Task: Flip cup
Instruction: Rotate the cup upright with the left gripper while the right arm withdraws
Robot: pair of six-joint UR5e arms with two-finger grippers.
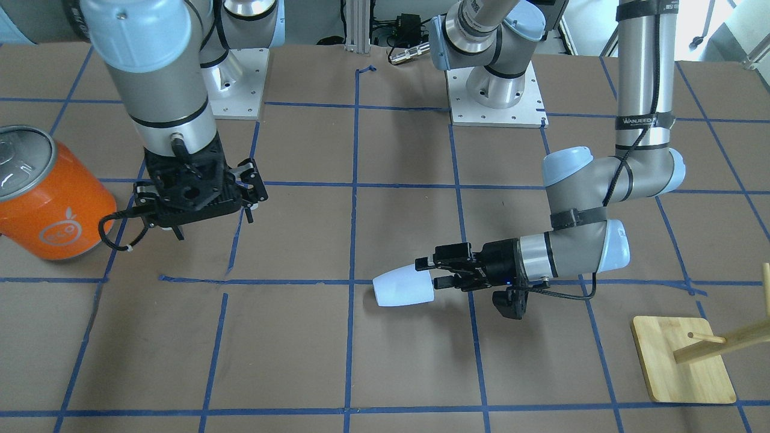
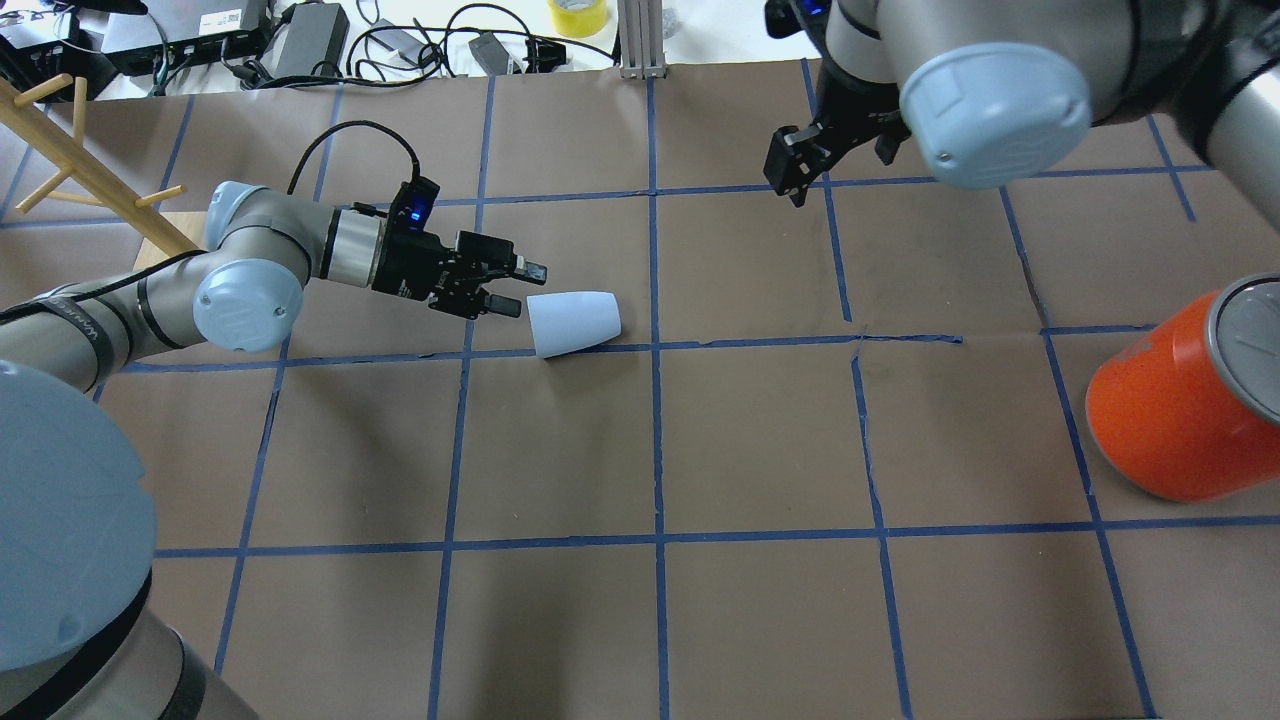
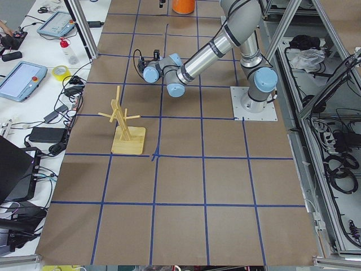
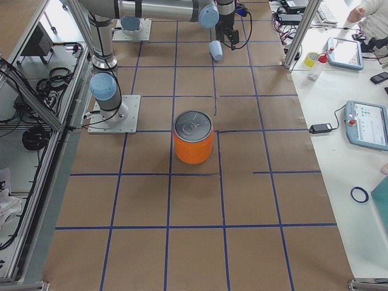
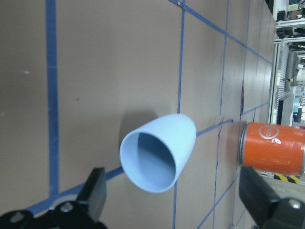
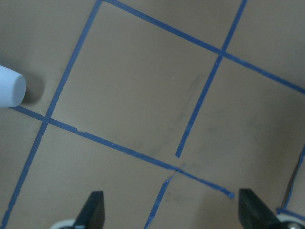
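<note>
The cup (image 2: 573,322) is a small pale blue-white tumbler. It lies on its side on the brown table, its mouth turned toward my left gripper (image 2: 520,288). That gripper is open and low at the rim, touching nothing. In the left wrist view the cup (image 5: 157,160) shows its darker blue inside between the two open fingers (image 5: 95,191). It also shows in the front view (image 1: 403,288), with the left gripper (image 1: 424,273) beside it. My right gripper (image 2: 800,175) is open and empty, hanging above the table well away from the cup. Its fingers (image 6: 93,210) frame bare table in the right wrist view.
A large orange can (image 2: 1190,400) with a silver top stands on the robot's right side of the table; it also shows in the front view (image 1: 48,198). A wooden peg stand (image 1: 686,361) stands behind the left arm. Blue tape lines grid the table.
</note>
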